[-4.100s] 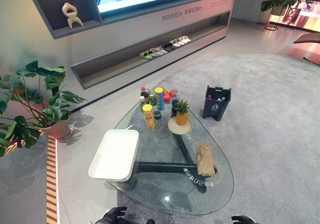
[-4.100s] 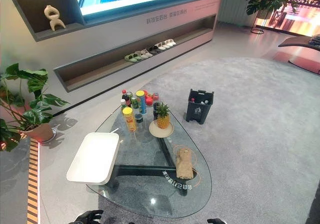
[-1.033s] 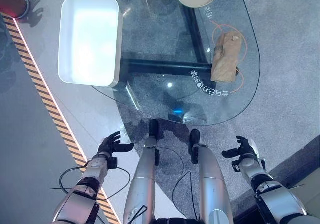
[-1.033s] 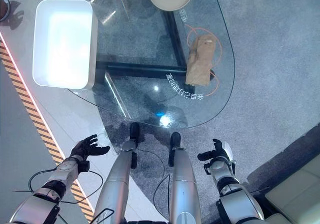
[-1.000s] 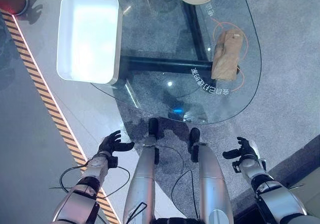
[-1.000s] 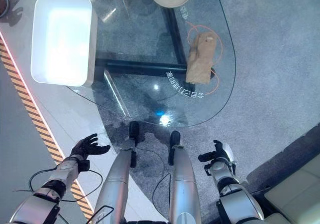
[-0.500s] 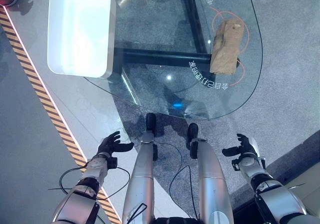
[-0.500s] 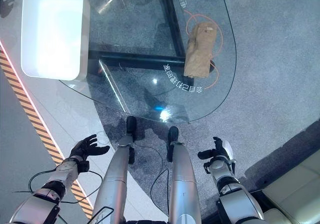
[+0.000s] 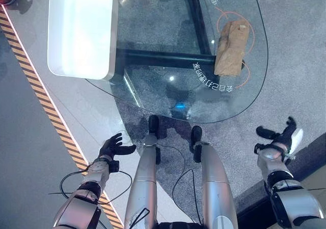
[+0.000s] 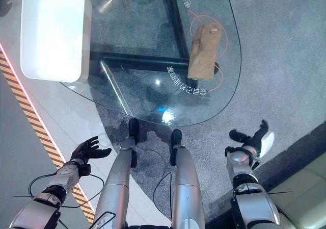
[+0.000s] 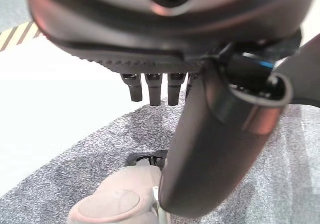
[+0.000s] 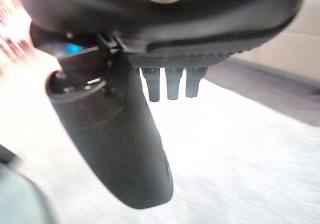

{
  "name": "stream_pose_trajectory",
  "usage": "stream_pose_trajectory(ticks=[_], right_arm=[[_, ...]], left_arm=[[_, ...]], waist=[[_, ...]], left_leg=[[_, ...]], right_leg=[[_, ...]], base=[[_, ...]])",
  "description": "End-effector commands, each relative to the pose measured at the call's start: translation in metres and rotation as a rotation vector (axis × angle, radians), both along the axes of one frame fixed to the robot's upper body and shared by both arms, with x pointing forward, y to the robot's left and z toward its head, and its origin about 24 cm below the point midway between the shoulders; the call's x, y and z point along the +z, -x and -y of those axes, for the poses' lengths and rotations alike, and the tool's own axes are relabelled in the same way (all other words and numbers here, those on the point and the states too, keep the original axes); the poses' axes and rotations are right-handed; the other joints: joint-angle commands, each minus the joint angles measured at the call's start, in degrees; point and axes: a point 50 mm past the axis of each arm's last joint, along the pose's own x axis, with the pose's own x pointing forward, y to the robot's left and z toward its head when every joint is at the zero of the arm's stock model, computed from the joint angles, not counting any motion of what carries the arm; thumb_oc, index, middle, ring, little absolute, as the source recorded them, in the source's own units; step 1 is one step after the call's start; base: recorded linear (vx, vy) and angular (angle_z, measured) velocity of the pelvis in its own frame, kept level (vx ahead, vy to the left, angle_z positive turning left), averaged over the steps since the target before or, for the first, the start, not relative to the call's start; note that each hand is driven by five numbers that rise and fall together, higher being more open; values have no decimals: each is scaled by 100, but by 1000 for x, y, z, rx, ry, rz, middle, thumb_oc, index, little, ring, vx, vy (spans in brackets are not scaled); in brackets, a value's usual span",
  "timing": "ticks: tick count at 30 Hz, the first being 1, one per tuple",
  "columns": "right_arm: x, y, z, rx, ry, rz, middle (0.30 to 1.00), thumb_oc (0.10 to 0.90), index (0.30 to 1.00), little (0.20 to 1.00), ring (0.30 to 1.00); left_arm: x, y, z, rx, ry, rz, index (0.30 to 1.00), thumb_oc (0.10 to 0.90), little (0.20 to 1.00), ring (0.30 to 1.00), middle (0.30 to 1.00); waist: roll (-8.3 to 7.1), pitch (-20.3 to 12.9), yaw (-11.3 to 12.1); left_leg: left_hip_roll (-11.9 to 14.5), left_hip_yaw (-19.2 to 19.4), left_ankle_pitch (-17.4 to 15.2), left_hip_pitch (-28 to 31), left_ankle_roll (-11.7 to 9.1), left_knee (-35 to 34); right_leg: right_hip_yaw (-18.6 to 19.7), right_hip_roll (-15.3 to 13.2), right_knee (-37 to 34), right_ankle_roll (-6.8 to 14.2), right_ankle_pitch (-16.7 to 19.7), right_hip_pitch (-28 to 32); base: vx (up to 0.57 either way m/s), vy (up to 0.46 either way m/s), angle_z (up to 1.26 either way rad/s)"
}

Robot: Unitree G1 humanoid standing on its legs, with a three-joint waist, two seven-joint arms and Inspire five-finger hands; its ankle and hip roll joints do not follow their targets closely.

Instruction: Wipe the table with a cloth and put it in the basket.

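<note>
Beside the table (image 9: 153, 99), right hand (image 9: 279, 140) has moved outward, fingers spread; left hand (image 9: 113, 148) unchanged, open

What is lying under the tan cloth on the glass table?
The tan cloth lies on the glass tabletop, over an orange ring marked there and near white lettering. The ring's covered part is hidden. Through the glass, a dark frame bar and grey carpet show.

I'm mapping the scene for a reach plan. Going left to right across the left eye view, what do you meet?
White basket → left hand → brown cloth on the glass table → right hand.
</note>
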Motion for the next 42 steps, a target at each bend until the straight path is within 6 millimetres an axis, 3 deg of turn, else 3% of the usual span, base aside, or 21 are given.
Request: stream_pose_trajectory(ticks=[1, 4, 9, 13, 20, 28, 42], right_arm=[[46, 9, 27, -122, 86, 256, 900, 800, 900, 900, 900], [81, -4, 9, -69, 107, 435, 900, 800, 900, 900, 900], [110, -9, -6, -25, 133, 580, 900, 800, 900, 900, 900], [146, -12, -30, 58, 181, 742, 900, 800, 900, 900, 900], [174, -12, -71, 214, 212, 850, 900, 800, 900, 900, 900], [177, -16, -110, 370, 205, 826, 900, 800, 900, 900, 900], [159, -29, -152, 524, 149, 675, 900, 800, 900, 900, 900]], left_arm=[[-15, 27, -21, 84, -6, -47, 900, 800, 900, 900, 900], [-14, 26, -20, 86, -6, -43, 900, 800, 900, 900, 900], [-13, 26, -19, 92, 0, -38, 900, 800, 900, 900, 900], [-13, 24, -18, 99, 11, -33, 900, 800, 900, 900, 900], [-14, 24, -13, 92, 23, -36, 900, 800, 900, 900, 900], [-18, 25, -5, 71, 26, -36, 900, 800, 900, 900, 900], [-28, 29, 12, 42, 44, -54, 900, 800, 900, 900, 900]], waist=[[-33, -125, -38], [-44, -125, -57], [-41, -125, -81], [-15, -125, -106], [-5, -125, -124], [-3, -125, -105], [140, -125, -64]], left_leg=[[-350, 450, -793, 116, 335, 577], [-359, 454, -757, 131, 331, 488], [-367, 459, -737, 165, 334, 403], [-379, 475, -708, 175, 332, 326], [-388, 516, -665, 259, 331, 168], [-416, 555, -628, 351, 325, 92], [-466, 650, -544, 503, 319, -53]], right_leg=[[207, 378, -1007, 138, 649, 203], [212, 374, -1106, 144, 685, 209], [222, 371, -1188, 152, 692, 234], [222, 359, -1255, 159, 677, 246], [215, 349, -1360, 160, 671, 301], [207, 332, -1482, 114, 676, 416], [194, 274, -1552, 61, 692, 496]], base=[[0, 0, 0], [-6, 10, 0], [-2, 7, 0], [-9, 47, 0], [0, 0, 0], [0, 0, 0], [3, 16, -1]])
